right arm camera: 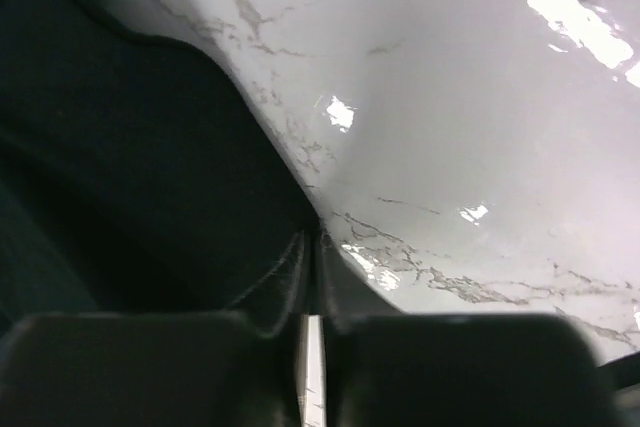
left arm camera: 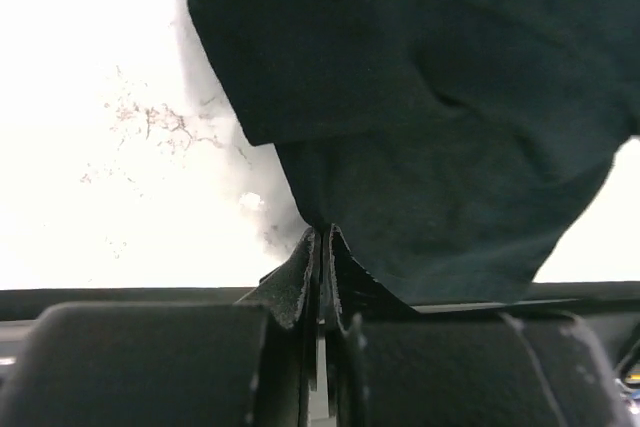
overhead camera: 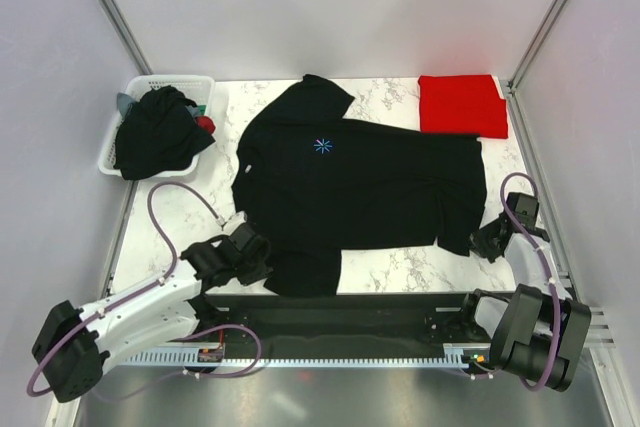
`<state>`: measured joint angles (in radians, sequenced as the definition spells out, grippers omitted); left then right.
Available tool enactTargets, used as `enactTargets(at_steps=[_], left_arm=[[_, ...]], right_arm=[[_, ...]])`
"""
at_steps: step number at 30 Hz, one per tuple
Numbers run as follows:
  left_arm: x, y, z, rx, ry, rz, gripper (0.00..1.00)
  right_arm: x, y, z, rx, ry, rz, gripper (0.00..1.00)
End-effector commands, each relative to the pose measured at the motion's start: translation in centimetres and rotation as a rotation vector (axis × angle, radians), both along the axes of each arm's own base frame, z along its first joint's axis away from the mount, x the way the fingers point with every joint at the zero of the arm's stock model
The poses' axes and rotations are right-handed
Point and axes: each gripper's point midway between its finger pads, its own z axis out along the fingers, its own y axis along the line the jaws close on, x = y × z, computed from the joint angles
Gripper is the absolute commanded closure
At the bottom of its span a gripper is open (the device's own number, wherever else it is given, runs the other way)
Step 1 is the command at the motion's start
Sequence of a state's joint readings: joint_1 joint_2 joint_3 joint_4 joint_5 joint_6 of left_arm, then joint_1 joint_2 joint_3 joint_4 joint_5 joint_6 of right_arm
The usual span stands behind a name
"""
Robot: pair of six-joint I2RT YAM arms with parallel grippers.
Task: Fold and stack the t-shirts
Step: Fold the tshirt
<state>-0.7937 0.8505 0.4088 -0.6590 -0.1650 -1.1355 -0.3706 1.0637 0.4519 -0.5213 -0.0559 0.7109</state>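
A black t-shirt (overhead camera: pixel 360 182) with a light-blue starburst mark lies spread flat on the marble table, collar to the left. My left gripper (overhead camera: pixel 258 247) is at its near-left sleeve. In the left wrist view the jaws (left arm camera: pixel 322 237) are shut, their tips pinching the edge of the black cloth (left arm camera: pixel 430 127). My right gripper (overhead camera: pixel 482 240) is at the near-right hem corner. In the right wrist view it (right arm camera: pixel 312 237) is shut at the edge of the cloth (right arm camera: pixel 130 167). A folded red t-shirt (overhead camera: pixel 461 105) lies at the far right.
A white slotted basket (overhead camera: pixel 110 152) at the far left holds a heap of dark shirts (overhead camera: pixel 158 132). Grey walls with metal posts close in the table on three sides. A black strip and a rail run along the near edge (overhead camera: pixel 340 322).
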Motion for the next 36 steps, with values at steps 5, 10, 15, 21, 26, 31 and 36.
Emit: enactTargets(at_steps=[5, 10, 15, 21, 26, 31, 36], left_arm=[[1.8, 1.3, 6.5, -0.028, -0.162, 0.087, 0.98], [1.8, 2.9, 12.0, -0.027, -0.244, 0.113, 0.98], [1.3, 4.3, 15.7, -0.065, -0.305, 0.148, 0.98], [0.0, 5.6, 17.5, -0.078, -0.307, 0.154, 0.98], [-0.6, 5.0, 18.2, -0.112, -0.29, 0.13, 0.98], [0.4, 4.3, 18.2, -0.075, -0.285, 0.109, 0.98], [3.9, 3.8, 19.6, 0.09, -0.35, 0.062, 0.96]], right_arm=[[1.4, 0.6, 1.8, 0.024, -0.085, 0.033, 1.0], [1.6, -0.3, 5.5, -0.046, -0.142, 0.021, 1.0], [1.8, -1.6, 9.8, -0.119, -0.193, -0.007, 1.0], [0.3, -3.3, 12.5, -0.21, -0.212, -0.102, 1.0], [0.0, -3.0, 12.5, -0.206, -0.212, -0.091, 1.0], [-0.4, -3.2, 12.9, -0.229, -0.211, -0.097, 1.0], [0.8, -3.1, 13.4, -0.213, -0.233, -0.069, 1.0]])
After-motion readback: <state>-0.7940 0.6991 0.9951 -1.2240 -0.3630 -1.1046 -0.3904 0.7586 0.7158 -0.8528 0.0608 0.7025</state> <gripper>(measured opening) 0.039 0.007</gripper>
